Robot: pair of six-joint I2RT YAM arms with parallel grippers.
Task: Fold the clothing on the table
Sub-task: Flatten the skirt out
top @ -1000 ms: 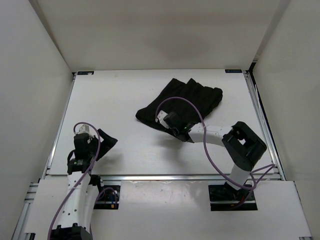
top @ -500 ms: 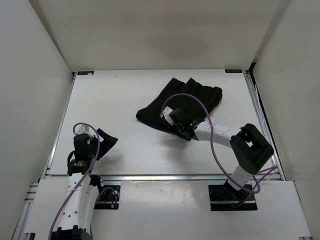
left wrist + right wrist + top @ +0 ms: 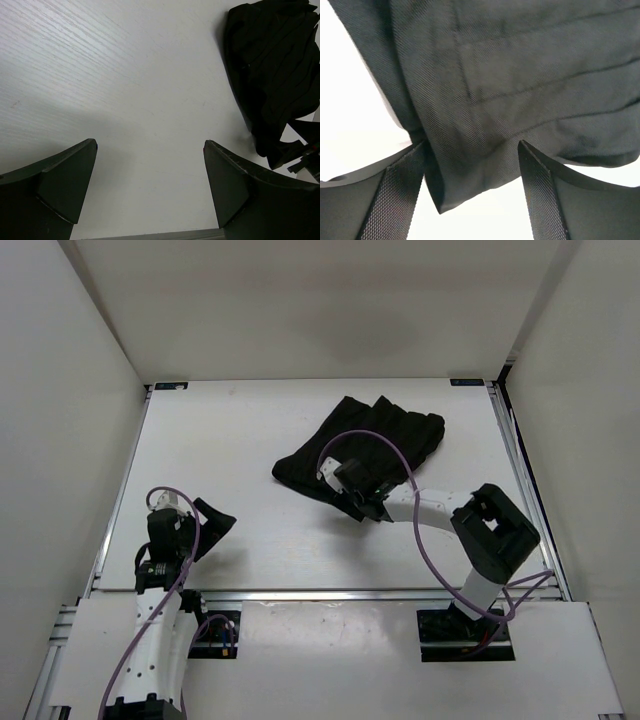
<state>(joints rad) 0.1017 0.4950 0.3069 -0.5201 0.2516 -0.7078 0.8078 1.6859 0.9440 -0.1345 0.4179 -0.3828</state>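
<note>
Black fabric, a creased garment (image 3: 378, 440), lies bunched on the white counter (image 3: 220, 440), right of the middle and nearer the far edge than the near one, its ragged end toward the far right corner. The right gripper (image 3: 352, 498) sits at the garment's near left edge. From the right wrist, its fingers (image 3: 395, 200) stand apart, and a corner of the garment (image 3: 520, 75) lies in the gap between them, unpinched. The cloth brushes the inner face of one finger, with the white counter showing beside the other. A purple cable (image 3: 365, 433) arcs over that arm and across the fabric. The left gripper (image 3: 205, 525) is by the near left corner, well apart from the garment. Its fingers (image 3: 55, 185) are spread wide over bare counter.
</note>
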